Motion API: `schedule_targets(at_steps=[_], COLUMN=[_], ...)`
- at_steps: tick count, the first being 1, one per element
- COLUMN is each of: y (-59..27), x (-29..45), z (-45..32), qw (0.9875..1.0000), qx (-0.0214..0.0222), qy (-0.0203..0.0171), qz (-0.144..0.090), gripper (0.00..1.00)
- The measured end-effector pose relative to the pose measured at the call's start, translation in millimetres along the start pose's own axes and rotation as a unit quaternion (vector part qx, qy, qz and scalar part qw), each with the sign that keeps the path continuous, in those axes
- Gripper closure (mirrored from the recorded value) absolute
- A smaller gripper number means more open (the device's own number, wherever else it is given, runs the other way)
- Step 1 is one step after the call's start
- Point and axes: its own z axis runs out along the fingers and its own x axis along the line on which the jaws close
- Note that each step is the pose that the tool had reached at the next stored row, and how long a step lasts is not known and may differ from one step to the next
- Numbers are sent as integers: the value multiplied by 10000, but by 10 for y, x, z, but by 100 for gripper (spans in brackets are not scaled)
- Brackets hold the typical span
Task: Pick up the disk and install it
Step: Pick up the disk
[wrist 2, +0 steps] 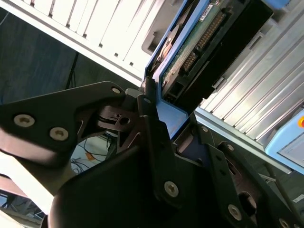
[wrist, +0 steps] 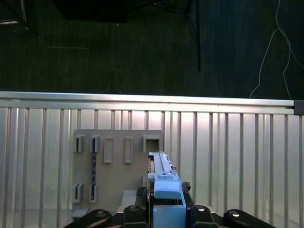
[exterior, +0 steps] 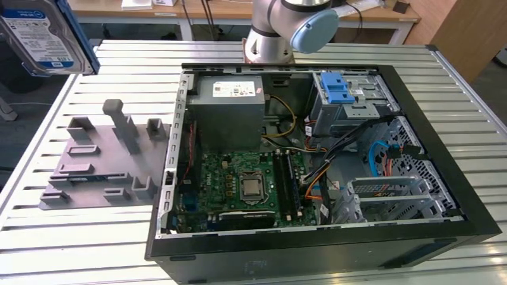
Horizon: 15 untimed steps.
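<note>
One disk (exterior: 44, 35) hangs in the air at the far left of the exterior view, clear of the slatted metal table (exterior: 79, 237), with its white-and-blue label turned to the camera and a blue rail along its edge. In both wrist views the gripper (wrist 2: 166, 121) is closed on it – the black fingers (wrist: 137, 194) press on the two sides of the blue rail, and the disk stands on its edge between them. In the second wrist view the green circuit board on the underside of the disk shows. Under the disk, in the first wrist view, lies the grey fixture plate (wrist: 118, 166) with its row of slots. The open computer case (exterior: 428, 178) is well apart from the disk, toward the exterior view's right – inside it are the grey metal cage (exterior: 364, 101) with a blue latch, the large grey box (exterior: 230, 113) and the green motherboard (exterior: 237, 178).
</note>
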Motion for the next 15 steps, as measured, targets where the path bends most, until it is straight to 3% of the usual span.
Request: schedule_targets(at_steps=[7,15], y=[4,5], x=[16,87], z=[-137,-145], qw=[10000,10000], qx=[2,2], qy=[2,3], qz=[23,35], gripper=[63,63])
